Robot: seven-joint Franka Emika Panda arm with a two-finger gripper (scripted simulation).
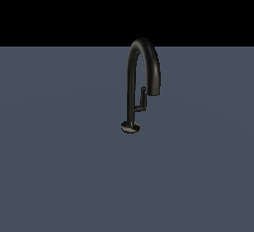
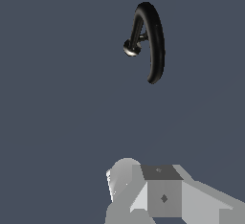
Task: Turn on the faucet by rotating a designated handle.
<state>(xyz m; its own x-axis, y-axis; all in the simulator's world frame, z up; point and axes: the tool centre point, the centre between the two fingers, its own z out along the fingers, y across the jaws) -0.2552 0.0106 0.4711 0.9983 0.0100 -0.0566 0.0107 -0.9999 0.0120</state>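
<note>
A plain slate-grey floor (image 1: 59,176) under black backdrop (image 1: 59,8).

Wrist view: the faucet (image 2: 154,41) appears foreshortened from above, its glossy black arched spout forming a narrow loop over a flat blue-grey surface (image 2: 57,113). The small round disc base (image 2: 131,49) shows beside the loop, catching a pale highlight. A thin dark piece crosses inside the loop; whether it is the handle cannot be told. Grey, blocky robot hardware (image 2: 162,194) fills the near foreground, well apart from the faucet.
</note>
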